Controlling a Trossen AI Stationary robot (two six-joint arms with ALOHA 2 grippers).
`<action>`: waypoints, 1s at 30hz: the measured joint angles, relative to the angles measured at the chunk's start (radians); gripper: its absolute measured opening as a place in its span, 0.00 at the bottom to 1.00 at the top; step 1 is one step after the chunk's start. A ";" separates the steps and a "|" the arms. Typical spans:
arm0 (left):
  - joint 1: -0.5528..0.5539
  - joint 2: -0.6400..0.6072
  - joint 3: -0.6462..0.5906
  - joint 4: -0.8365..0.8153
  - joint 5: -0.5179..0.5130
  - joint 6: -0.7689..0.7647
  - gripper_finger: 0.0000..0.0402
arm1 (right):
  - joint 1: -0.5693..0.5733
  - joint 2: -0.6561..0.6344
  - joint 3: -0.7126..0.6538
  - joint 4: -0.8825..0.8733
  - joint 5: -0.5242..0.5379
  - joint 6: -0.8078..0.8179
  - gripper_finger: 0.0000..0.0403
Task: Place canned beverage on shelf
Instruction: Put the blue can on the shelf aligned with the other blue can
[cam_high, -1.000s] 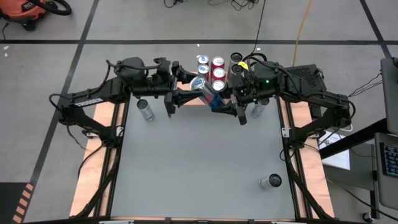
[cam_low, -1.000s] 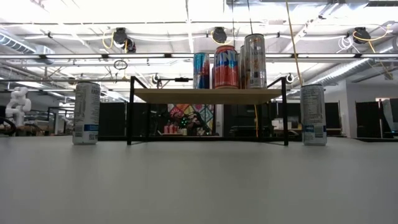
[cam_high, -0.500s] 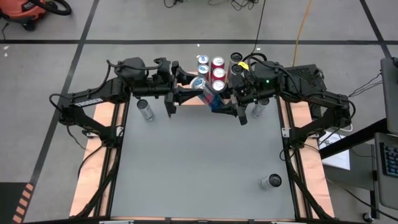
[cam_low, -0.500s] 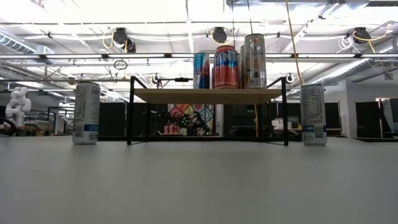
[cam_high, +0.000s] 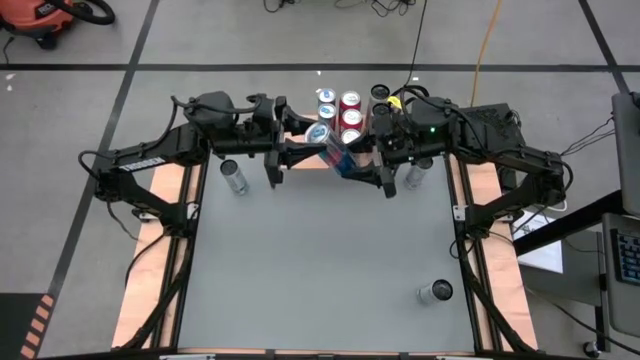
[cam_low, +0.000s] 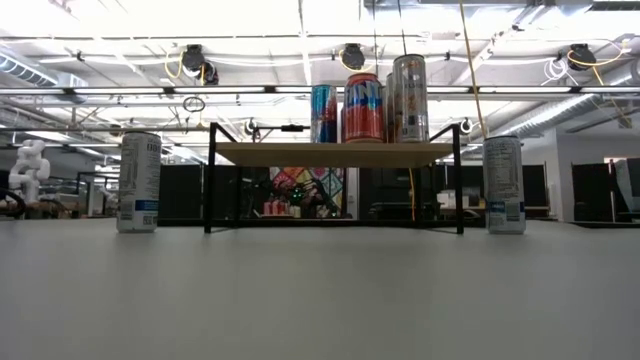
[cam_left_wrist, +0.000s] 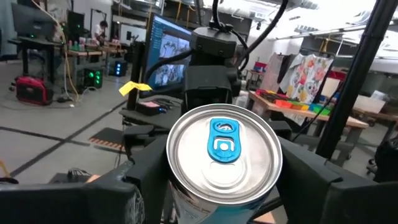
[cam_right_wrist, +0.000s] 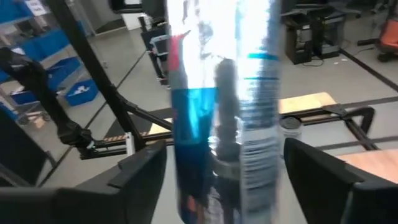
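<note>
The left gripper is closed around a blue can, held tilted in the air just in front of the shelf. The right gripper has its fingers spread apart on either side of the can. Several cans already stand on the shelf; three others wait on the table.

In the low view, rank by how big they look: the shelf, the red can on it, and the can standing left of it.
1. The shelf, by far the largest.
2. The left can.
3. The red can, though it sits farther back, so nearness may explain the gap.
</note>
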 joint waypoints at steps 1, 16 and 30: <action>0.000 -0.001 0.000 -0.003 0.002 0.001 0.58 | 0.000 -0.003 0.000 -0.008 0.012 0.000 0.73; 0.047 -0.003 0.000 -0.351 -0.109 0.207 0.58 | 0.000 -0.208 0.000 -0.329 0.362 -0.085 0.77; 0.188 0.158 0.000 -0.390 -0.139 0.287 0.58 | 0.000 -0.272 0.000 -0.461 0.427 -0.035 0.77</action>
